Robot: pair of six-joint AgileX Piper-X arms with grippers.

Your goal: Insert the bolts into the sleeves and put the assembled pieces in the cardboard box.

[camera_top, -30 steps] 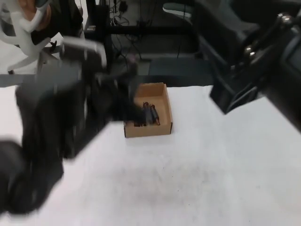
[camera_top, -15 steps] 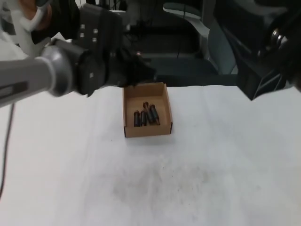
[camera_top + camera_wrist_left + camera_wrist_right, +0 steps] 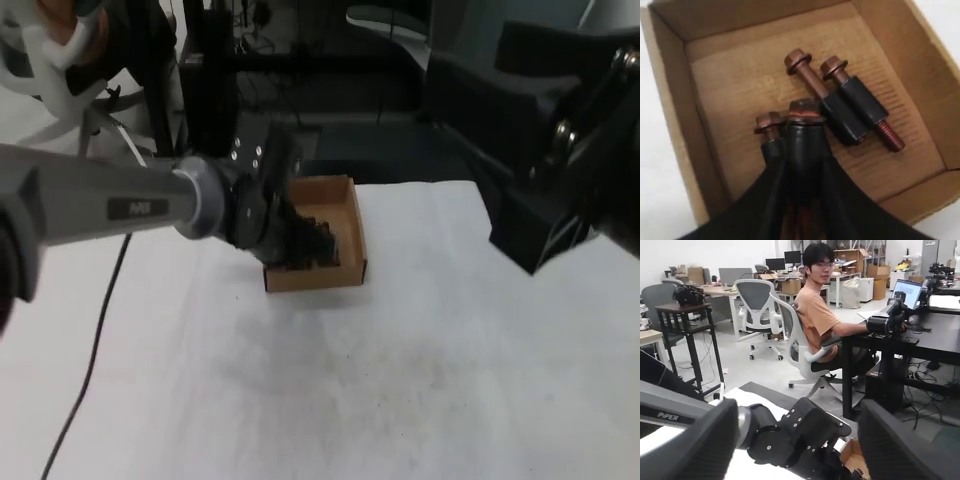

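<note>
Above the white bench (image 3: 420,380), the left gripper (image 3: 804,137) sits low in the cardboard box (image 3: 675,100), clenched on a sleeved bolt (image 3: 804,111) — probably to lay it beside three finished pieces (image 3: 855,107). The right gripper (image 3: 530,235) hangs clear, fingers spread — empty.

Grey arm (image 3: 100,205), black wrist (image 3: 255,205), seemingly rubbery fingers (image 3: 850,210)

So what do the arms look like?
The left arm is a grey tube with a printed label, a black wrist dotted with pale screws and a glossy black pincer; a black cable trails it. The right arm is black with silver studs.
</note>
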